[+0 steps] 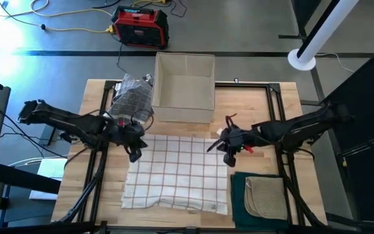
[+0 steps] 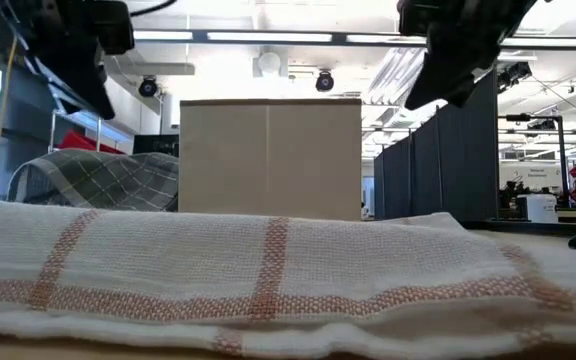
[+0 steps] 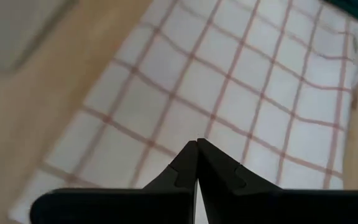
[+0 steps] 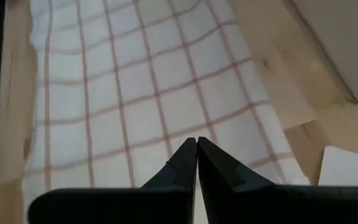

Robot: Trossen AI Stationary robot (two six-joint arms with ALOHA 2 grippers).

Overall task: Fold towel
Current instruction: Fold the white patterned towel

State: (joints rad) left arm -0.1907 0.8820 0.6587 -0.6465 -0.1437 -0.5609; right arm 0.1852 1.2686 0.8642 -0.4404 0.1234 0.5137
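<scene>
Towel (image 1: 177, 172), white with a thin red-brown grid, lay spread flat on the wooden surface (image 1: 252, 107), roughly central and toward the near edge; its near hem sat slightly rumpled, and the low view showed the cloth (image 2: 268, 270) lying in shallow ridges across the foreground. Left gripper (image 1: 135, 154) hung over the towel's far left corner, fingers pressed together tip to tip with nothing between them, as the left wrist view confirmed (image 3: 196, 144); the checked cloth (image 3: 241, 99) lay below it. Right gripper (image 1: 228, 159) hung over the towel's far right edge, likewise closed to a point and holding nothing (image 4: 196, 140), with the towel (image 4: 135, 87) beneath and bare wood alongside. In the low view both arms appeared raised above the cloth, neither touching it. Cardboard box (image 1: 185, 88), open-topped and pale, stood at the far side of the surface, just behind the towel. Grey plaid cloth (image 1: 132, 97), bunched, lay just beside the box on its left side. Dark green cloth (image 1: 239, 198) lay at the near right corner, with a folded tan waffle-weave cloth (image 1: 265, 197) on top of it, just beside the towel's right edge. Red and black case (image 1: 140, 26) sat on the floor beyond the surface, among yellow cables.
</scene>
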